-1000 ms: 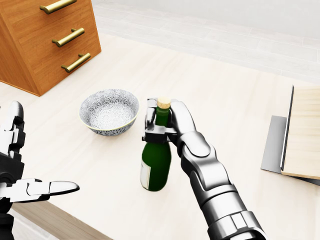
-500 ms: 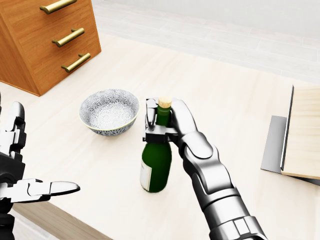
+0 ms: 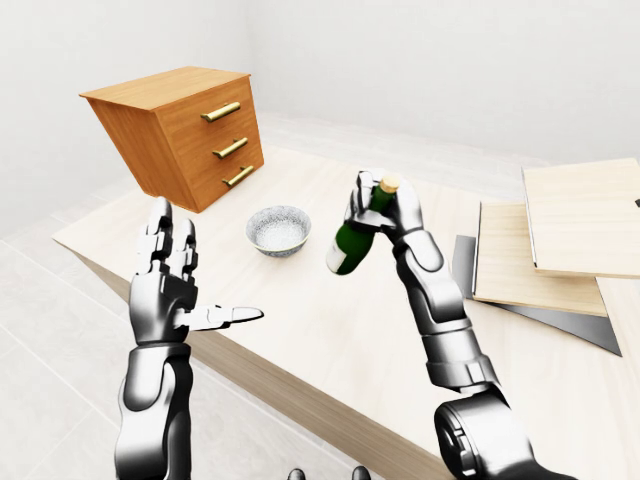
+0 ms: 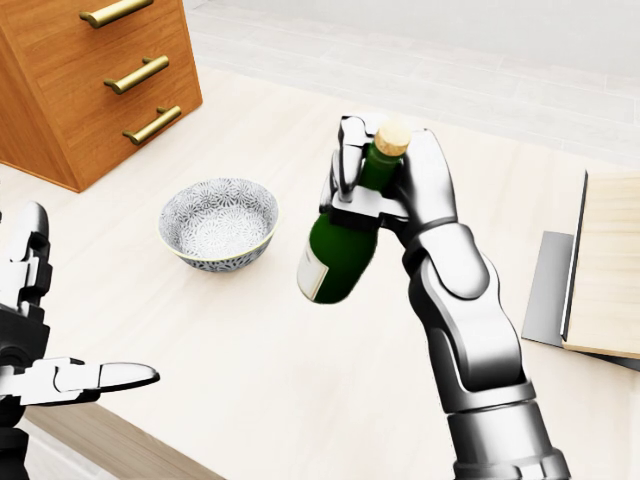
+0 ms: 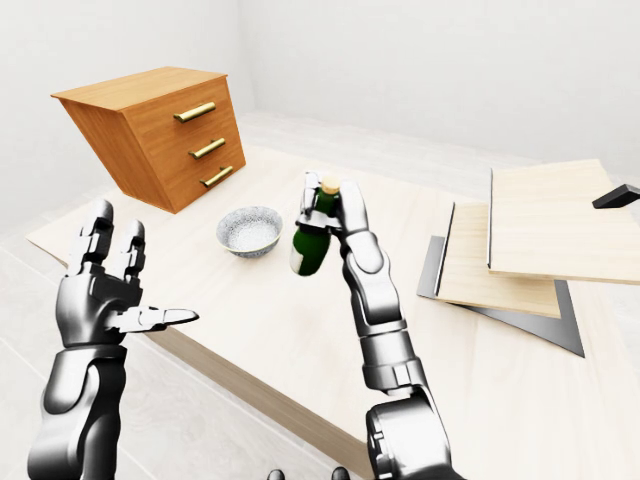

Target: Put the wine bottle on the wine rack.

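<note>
A green wine bottle (image 4: pixel 338 258) with a cork and a pale label hangs above the light wooden table (image 4: pixel 250 400), tilted with its base down and to the left. My right hand (image 4: pixel 378 172) is shut on its neck just under the cork. At the right of the left-eye view, light wood boards on a dark grey base (image 3: pixel 560 245) stand stacked like shelves, apparently the wine rack. My left hand (image 3: pixel 200 275) hovers open at the table's near left edge, fingers spread, holding nothing.
A patterned white bowl (image 4: pixel 218 222) sits on the table just left of the bottle. A wooden cabinet with three brass-handled drawers (image 4: pixel 95 75) stands tilted at the table's top left corner. Pale floor surrounds the table.
My right hand has lifted the bottle off the table, raising it in the head view and tipping it. The left hand and the camera have stayed still.
</note>
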Tool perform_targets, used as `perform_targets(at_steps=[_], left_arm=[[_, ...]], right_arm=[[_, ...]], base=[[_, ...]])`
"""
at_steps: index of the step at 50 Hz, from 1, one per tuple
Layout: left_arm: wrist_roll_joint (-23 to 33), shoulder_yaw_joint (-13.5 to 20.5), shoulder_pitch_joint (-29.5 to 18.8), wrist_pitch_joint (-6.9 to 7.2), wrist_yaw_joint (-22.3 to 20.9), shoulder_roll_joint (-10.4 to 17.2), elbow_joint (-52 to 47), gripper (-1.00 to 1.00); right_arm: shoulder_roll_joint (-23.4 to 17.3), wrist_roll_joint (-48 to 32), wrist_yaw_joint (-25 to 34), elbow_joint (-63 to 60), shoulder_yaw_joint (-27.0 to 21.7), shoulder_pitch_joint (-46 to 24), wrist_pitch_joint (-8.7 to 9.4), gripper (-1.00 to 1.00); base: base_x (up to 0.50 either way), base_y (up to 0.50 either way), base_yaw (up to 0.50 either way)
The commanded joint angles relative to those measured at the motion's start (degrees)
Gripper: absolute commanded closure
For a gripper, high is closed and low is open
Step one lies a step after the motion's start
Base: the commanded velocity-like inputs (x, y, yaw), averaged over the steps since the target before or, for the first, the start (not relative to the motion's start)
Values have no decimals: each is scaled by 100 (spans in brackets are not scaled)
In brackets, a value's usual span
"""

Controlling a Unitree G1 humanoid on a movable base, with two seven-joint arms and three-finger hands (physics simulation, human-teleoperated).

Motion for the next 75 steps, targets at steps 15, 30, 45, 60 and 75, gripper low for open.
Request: perform_targets(at_steps=[15,30,45,60,75], left_arm=[[-48,46,-44,0,27,16,-47,-100],[-42,24,-64,0,47,22,-70,-100],[-59,16,-46,0,45,17,-115,-100],[-58,16,-46,0,44,16,-116,-100],[-133,101,20,0,0,-5,-54,-100]], right_arm=[[-925,1548,-749,-1287,-1009,8,-1,100],[-1725,2295,-1197,-984,-1412,-253,-1,100],[-2113,3597,-2151,-1797,-1750,-10,-1,100],[-2169,3713,-2223,-1801,-1696,18,-1,100],[-3081,4119,-2331,-1349,-2247,-319,-1,100]], base=[[0,0,0],[0,0,0],[0,0,0],[0,0,0],[0,0,0]])
